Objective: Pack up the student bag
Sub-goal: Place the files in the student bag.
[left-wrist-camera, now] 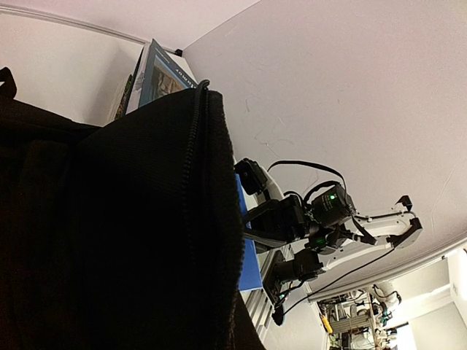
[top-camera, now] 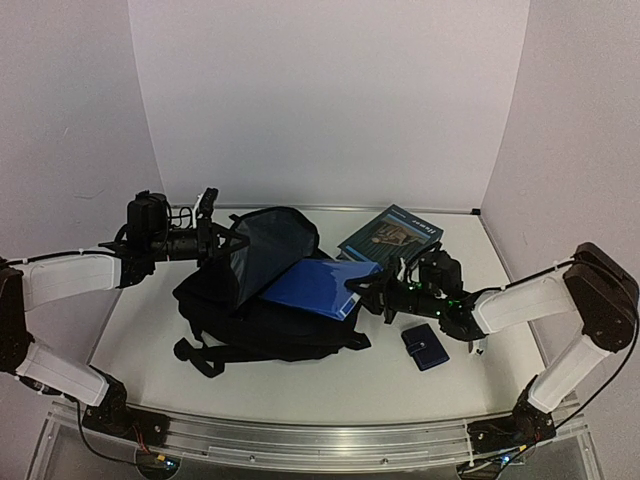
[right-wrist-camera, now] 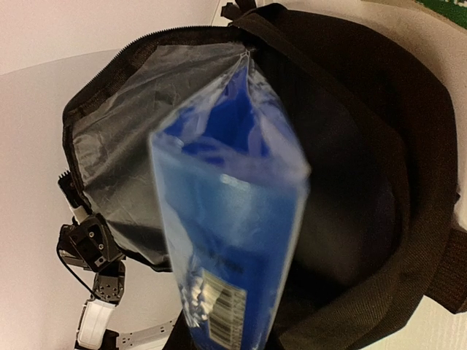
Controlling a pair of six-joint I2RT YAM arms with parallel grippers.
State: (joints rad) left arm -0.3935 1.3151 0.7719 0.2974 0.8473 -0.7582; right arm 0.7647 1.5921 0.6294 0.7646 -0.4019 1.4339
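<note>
— Wallet (top-camera: pixel 426 347) nearest, is it?
— Yes, a small dark-blue one. It lies flat on the right half of the table (top-camera: pixel 300 400), toward the near edge and apart from everything else.
— And the student bag (top-camera: pixel 250 325)?
— Just past it, across the middle of the table, a little left of centre. It lies flat, with its black shoulder straps trailing toward the near edge. The zipped mouth is open and shows grey lining (top-camera: pixel 262 248).
— What has the right gripper (top-camera: pixel 366 291) got?
— Its fingers are clamped on a blue packet (top-camera: pixel 318 287), flat and wrapped in clear film, with a barcode near the held end. The packet slants in from the right over the bag's rim, and its leading end reaches the mouth below the raised flap. From the right wrist camera it points straight into the opening.
— The left gripper (top-camera: pixel 218 240)?
— Farther back, on the bag's left. Its fingers are closed tight on the edge of the top flap and hold it raised, with the lining facing the packet. The left wrist camera sees mostly black fabric and the zipper line.
— Anything behind?
— Teal-covered books (top-camera: pixel 390 235), one on another, near the far right corner, just beyond the packet.
</note>
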